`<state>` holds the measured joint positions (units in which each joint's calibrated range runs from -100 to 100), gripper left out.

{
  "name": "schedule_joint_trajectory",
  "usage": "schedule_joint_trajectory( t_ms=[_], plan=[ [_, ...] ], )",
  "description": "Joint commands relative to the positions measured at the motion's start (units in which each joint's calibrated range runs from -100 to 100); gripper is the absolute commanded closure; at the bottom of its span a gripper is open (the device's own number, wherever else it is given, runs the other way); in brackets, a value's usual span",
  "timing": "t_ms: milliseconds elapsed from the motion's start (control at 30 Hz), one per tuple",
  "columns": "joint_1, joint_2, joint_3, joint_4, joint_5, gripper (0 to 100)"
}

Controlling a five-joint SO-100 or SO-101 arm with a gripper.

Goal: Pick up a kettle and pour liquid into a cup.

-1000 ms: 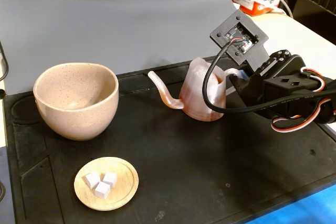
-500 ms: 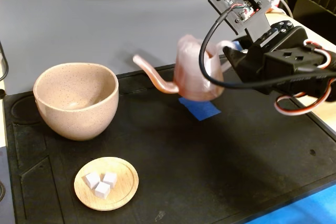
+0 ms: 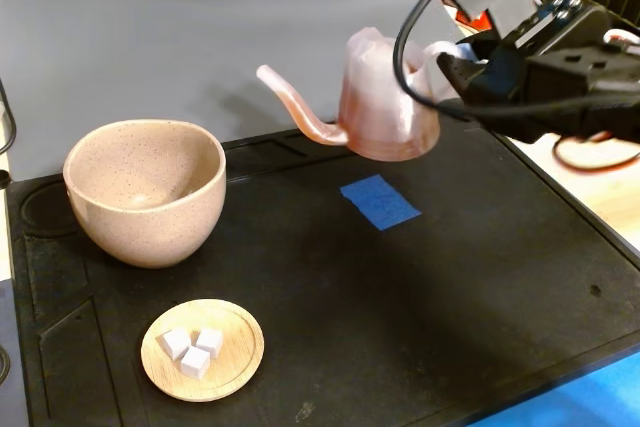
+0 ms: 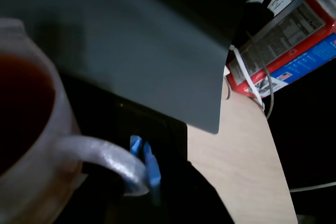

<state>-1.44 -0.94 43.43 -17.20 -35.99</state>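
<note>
The translucent pinkish kettle (image 3: pixel 385 102) hangs in the air above the black mat (image 3: pixel 420 287), upright or slightly tilted, its long curved spout (image 3: pixel 295 107) pointing left toward the cup. My gripper (image 3: pixel 450 67) is shut on the kettle's handle at its right side. The speckled beige-pink cup (image 3: pixel 145 192) stands on the mat at the left, apart from the spout. In the wrist view the kettle (image 4: pixel 37 145) fills the left edge, with dark reddish liquid (image 4: pixel 21 108) inside and its loop handle (image 4: pixel 113 161) showing.
A small wooden dish (image 3: pixel 203 349) with three white cubes lies at the mat's front left. A blue tape square (image 3: pixel 379 200) is stuck on the mat under the kettle. A red and blue box (image 4: pixel 294 35) and cables lie on the wooden tabletop beyond the mat.
</note>
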Motion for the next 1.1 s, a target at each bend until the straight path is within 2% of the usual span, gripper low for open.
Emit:
schedule_joint_trajectory(
  t_ms=[0,100,400,533,667,1067],
  plan=[
    [0.0,-6.0,-1.3,1.3,-0.4,100],
    [-1.2,-7.9,-1.5,3.3,-2.2,100],
    [-5.0,-9.2,-1.6,3.3,-2.2,100],
    [-5.5,-9.2,-2.3,3.5,-2.2,100],
    [-5.6,-9.0,-6.7,9.2,-2.2,100],
    [-5.6,-6.4,-7.1,8.9,-1.9,100]
  ],
)
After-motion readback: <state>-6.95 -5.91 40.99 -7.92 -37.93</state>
